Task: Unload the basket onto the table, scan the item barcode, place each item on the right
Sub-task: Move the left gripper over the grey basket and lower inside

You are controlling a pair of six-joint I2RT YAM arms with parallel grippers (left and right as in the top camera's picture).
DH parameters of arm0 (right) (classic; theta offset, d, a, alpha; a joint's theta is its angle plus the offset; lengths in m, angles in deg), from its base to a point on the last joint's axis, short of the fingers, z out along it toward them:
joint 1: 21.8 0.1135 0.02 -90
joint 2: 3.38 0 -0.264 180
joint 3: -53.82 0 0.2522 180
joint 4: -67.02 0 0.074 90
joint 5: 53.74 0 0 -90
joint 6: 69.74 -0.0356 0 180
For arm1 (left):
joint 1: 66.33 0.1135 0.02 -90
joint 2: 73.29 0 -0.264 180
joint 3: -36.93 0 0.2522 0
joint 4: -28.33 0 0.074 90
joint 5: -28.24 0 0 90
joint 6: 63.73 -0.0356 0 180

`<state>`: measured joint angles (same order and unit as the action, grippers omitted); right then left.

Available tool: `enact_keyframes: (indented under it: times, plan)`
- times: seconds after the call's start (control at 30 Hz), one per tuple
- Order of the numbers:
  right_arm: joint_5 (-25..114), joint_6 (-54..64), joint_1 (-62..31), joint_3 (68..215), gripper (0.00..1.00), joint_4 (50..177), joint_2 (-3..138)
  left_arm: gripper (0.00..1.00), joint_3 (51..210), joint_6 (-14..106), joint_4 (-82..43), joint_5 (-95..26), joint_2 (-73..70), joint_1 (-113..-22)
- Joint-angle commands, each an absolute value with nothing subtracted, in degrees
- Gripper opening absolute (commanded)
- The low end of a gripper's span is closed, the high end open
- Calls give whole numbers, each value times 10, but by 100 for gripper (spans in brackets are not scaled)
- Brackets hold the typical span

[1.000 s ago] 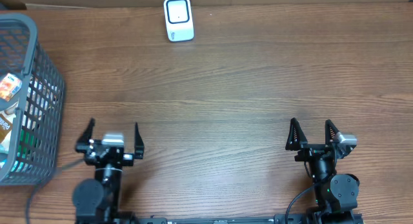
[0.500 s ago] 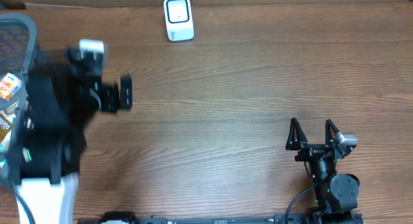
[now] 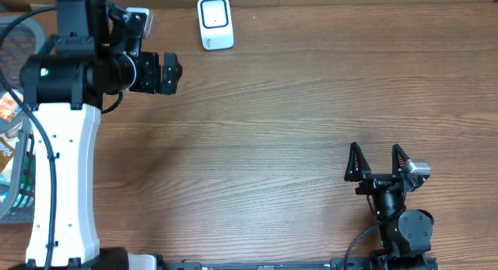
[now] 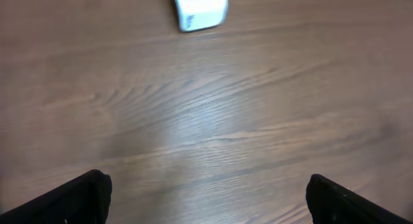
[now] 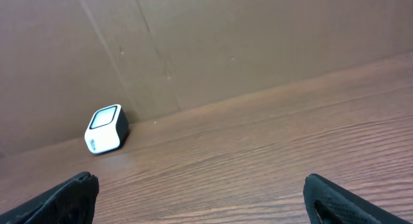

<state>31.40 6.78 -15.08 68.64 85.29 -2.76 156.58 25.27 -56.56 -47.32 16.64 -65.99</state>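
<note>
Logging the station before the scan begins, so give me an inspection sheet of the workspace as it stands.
Surface: brown wooden table.
Job's things: white barcode scanner at the far edge; packaged items in the grey basket, left.
Clutter: nothing seen.
Grippers: left gripper open, above the table near the scanner, holding nothing; right gripper open, empty, near side.
Cables: black cable along the left arm.
Surroundings: cardboard wall behind the table.

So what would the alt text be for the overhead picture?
Seen from above: a wooden table, the left arm reaching beside a grey basket, its left hand open and empty near a small white scanner at the far edge. The right hand sits open and empty at the near edge.
</note>
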Motion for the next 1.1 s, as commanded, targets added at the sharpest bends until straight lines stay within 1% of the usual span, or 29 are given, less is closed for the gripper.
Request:
enact_keyframes:
  times: [0.0,0.2,0.33,0.5,0.73,1.07]
  plan:
    - [312,68,-155,680,100,851,-32,100,1634,392,-577,-538,155,-616]
    - [312,68,-155,680,100,851,-32,100,1713,505,-629,-550,155,-463]
    - [312,68,-155,680,100,851,-32,100,1713,540,-648,-551,157,-354]
    - [312,68,-155,680,100,851,-32,99,1707,548,-680,-552,176,-258]
    - [312,68,-155,680,100,851,-32,97,1642,564,-681,-564,229,-202]
    - [312,68,-155,680,100,851,-32,99,1550,562,-650,-607,282,-167]
